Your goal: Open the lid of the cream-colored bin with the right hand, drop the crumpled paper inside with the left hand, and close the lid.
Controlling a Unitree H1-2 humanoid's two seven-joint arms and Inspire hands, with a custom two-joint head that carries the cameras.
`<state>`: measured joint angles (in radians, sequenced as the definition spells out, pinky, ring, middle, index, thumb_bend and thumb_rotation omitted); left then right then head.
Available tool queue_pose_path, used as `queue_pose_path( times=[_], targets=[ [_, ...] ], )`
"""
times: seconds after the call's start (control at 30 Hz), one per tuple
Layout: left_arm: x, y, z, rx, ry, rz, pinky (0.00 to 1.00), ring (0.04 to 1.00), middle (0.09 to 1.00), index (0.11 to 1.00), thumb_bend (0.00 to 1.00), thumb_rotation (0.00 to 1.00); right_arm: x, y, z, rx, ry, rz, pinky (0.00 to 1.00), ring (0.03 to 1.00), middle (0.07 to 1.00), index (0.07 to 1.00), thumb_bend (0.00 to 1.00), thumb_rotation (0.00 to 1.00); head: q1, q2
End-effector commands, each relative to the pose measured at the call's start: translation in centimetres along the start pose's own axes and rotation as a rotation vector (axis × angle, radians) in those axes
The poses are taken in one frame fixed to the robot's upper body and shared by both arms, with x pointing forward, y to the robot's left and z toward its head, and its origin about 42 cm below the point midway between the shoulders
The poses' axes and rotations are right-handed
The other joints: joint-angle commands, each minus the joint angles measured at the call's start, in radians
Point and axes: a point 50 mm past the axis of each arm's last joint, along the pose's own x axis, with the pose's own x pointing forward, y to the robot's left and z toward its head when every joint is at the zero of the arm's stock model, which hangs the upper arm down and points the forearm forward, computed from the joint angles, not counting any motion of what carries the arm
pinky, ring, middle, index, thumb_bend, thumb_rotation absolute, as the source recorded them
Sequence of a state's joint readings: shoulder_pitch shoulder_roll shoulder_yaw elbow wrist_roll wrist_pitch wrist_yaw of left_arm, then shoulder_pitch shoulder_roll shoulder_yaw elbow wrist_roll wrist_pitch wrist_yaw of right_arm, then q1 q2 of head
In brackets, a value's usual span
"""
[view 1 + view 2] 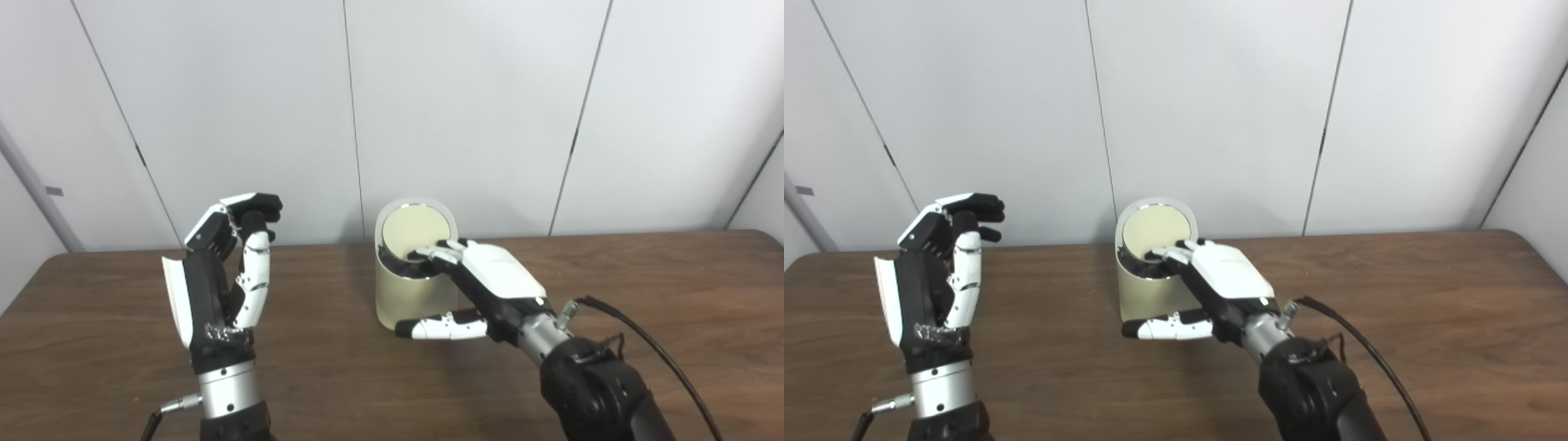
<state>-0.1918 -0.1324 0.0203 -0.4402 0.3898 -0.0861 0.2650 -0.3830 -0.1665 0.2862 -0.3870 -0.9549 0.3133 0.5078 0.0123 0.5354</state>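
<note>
While the lid (416, 231) stands tipped up behind the bin's (411, 299) mouth, the right hand (490, 275) lies across the near rim, its fingers (442, 252) spread and resting at the lid's lower edge, thumb out in front of the bin wall; it grips nothing. Just beyond those fingertips the lid face rises, so closing looks to call for a push from behind it, down toward the wrist. Well apart to the side, the left hand (223, 269) is raised above the desk (343, 367), fingers curled, no paper visible in it. Whether paper lies in the bin is hidden.
</note>
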Motion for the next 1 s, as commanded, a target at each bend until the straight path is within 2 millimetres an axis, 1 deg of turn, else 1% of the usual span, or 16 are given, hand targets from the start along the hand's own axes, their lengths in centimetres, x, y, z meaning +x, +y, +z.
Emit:
queue_pose_path(
  times=[0.0,0.03,0.13,0.2,0.27,0.3,0.33,0.4,0.43,0.57,0.7,0.77,0.83,0.9,0.97],
  targets=[
    [0.7,-0.1,0.9,-0.016,-0.062,0.005,0.48,0.583,0.596,0.575,0.32,0.67,-0.6,-2.3,1.0,0.025,-0.059,-0.137,1.0,0.932,0.872,0.855,0.8,0.83,0.0,0.001],
    [0.7,0.0,0.8,-0.014,-0.061,0.004,0.48,0.582,0.596,0.576,0.32,0.68,-1.0,-2.4,0.9,0.041,-0.061,-0.161,1.0,0.924,0.863,0.849,0.79,0.81,-0.002,0.0],
    [0.7,0.1,0.7,-0.017,-0.06,0.006,0.48,0.58,0.596,0.576,0.32,0.68,-2.1,-2.7,0.5,0.09,-0.066,-0.232,0.96,0.914,0.855,0.835,0.78,0.81,-0.002,-0.003],
    [0.7,0.2,0.6,-0.02,-0.061,0.005,0.48,0.58,0.595,0.575,0.32,0.66,-2.8,-2.9,0.3,0.134,-0.072,-0.277,0.95,0.917,0.856,0.837,0.77,0.8,-0.003,-0.004],
    [0.8,0.4,0.5,-0.018,-0.064,0.002,0.48,0.58,0.596,0.576,0.31,0.66,-3.5,-3.1,0.0,0.174,-0.081,-0.316,0.96,0.934,0.873,0.861,0.76,0.8,-0.006,-0.006],
    [0.7,0.4,0.5,-0.017,-0.065,-0.001,0.48,0.581,0.596,0.576,0.31,0.66,-4.0,-3.2,-0.3,0.202,-0.098,-0.351,0.96,0.937,0.877,0.867,0.75,0.81,-0.01,-0.007],
    [0.7,0.5,0.4,-0.019,-0.065,-0.002,0.48,0.579,0.595,0.576,0.31,0.66,-4.5,-3.2,-0.7,0.231,-0.115,-0.383,0.93,0.932,0.881,0.871,0.74,0.8,-0.014,-0.009],
    [0.7,0.7,0.3,-0.021,-0.067,-0.003,0.48,0.578,0.594,0.574,0.3,0.65,-5.1,-3.1,-1.4,0.272,-0.14,-0.436,0.91,0.931,0.893,0.881,0.73,0.8,-0.017,-0.01],
    [0.7,0.7,0.2,-0.022,-0.067,-0.003,0.48,0.576,0.593,0.572,0.3,0.64,-5.5,-3.0,-2.0,0.289,-0.153,-0.468,0.9,0.924,0.898,0.887,0.73,0.81,-0.018,-0.012],
    [0.7,1.0,0.1,-0.032,-0.06,-0.001,0.47,0.574,0.593,0.572,0.3,0.62,-6.5,-2.2,-4.2,0.366,-0.184,-0.554,0.84,0.915,0.921,0.904,0.74,0.84,-0.017,-0.017],
    [0.6,1.4,-0.1,-0.053,-0.052,0.001,0.47,0.575,0.594,0.575,0.31,0.61,-7.3,-1.5,-5.7,0.471,-0.209,-0.623,0.83,0.913,0.92,0.909,0.74,0.86,-0.02,-0.019],
    [0.6,1.6,-0.1,-0.06,-0.056,0.002,0.47,0.578,0.598,0.58,0.31,0.59,-7.6,-1.3,-5.8,0.524,-0.228,-0.654,0.85,0.919,0.921,0.909,0.71,0.86,-0.022,-0.019],
    [0.6,1.9,-0.2,-0.061,-0.062,0.002,0.47,0.58,0.603,0.587,0.3,0.58,-7.7,-1.2,-5.7,0.551,-0.239,-0.682,0.86,0.924,0.921,0.9,0.64,0.87,-0.024,-0.021],
    [0.6,2.1,-0.3,-0.062,-0.065,0.001,0.48,0.585,0.609,0.594,0.3,0.57,-8.0,-1.2,-5.4,0.586,-0.249,-0.717,0.85,0.911,0.904,0.874,0.59,0.87,-0.027,-0.023],
    [0.5,2.4,-0.4,-0.067,-0.066,-0.001,0.48,0.593,0.62,0.603,0.29,0.57,-8.2,-1.2,-5.2,0.638,-0.263,-0.753,0.81,0.879,0.867,0.835,0.49,0.87,-0.03,-0.024]
  ],
)
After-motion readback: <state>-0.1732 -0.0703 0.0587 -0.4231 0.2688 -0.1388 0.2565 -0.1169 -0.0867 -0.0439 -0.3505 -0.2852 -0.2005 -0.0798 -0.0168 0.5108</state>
